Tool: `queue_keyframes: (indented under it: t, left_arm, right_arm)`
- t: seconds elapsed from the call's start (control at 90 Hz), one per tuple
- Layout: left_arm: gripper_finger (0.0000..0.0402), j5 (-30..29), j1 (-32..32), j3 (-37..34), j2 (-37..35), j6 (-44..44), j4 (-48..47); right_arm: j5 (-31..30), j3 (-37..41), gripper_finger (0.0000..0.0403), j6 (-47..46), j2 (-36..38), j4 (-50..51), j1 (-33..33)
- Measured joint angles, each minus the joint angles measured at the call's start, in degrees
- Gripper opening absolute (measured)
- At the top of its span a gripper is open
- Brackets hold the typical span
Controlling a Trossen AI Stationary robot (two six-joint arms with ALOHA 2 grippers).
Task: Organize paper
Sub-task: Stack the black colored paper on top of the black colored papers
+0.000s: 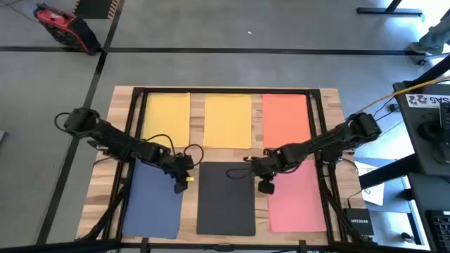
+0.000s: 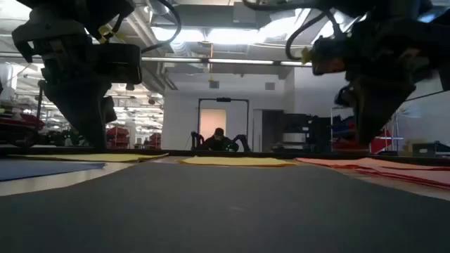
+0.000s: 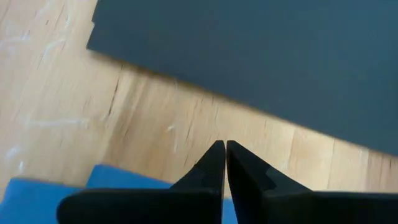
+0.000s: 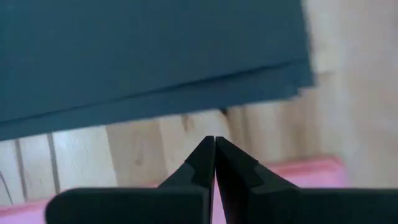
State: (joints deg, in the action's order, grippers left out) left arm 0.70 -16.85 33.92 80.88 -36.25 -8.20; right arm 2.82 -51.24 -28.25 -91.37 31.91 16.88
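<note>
We are hovering both closed, empty grippers, left (image 1: 184,169) and right (image 1: 257,171), flanking the dark paper (image 1: 226,198)

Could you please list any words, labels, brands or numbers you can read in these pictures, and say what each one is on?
"NETGEAR" stands on a small black box beside the table's right edge, high view.
A white sheet at the right edge carries large dark characters, cut off and at an angle; not readable with confidence.
The coloured paper sheets, such as the dark sheet, carry no print.
Neither wrist view shows any text.
</note>
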Motion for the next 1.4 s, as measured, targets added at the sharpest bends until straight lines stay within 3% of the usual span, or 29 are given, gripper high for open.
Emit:
queue_keyframes:
  t: [0.411,0.756,1.4]
  left_arm:
    - [0.0,-0.8,0.4,0.0,7.3,-0.4,5.9]
    - [0.0,-0.3,2.8,0.0,10.0,0.6,12.5]
    - [0.0,-1.4,3.0,0.1,10.5,-1.0,13.8]
  right_arm:
    - [2.4,-0.1,0.0,-1.1,-7.8,-5.3,0.0]
    - [2.4,-0.1,0.0,-1.1,-8.0,-6.4,0.0]
    - [0.7,-0.1,0.0,-1.0,-8.2,-7.8,0.0]
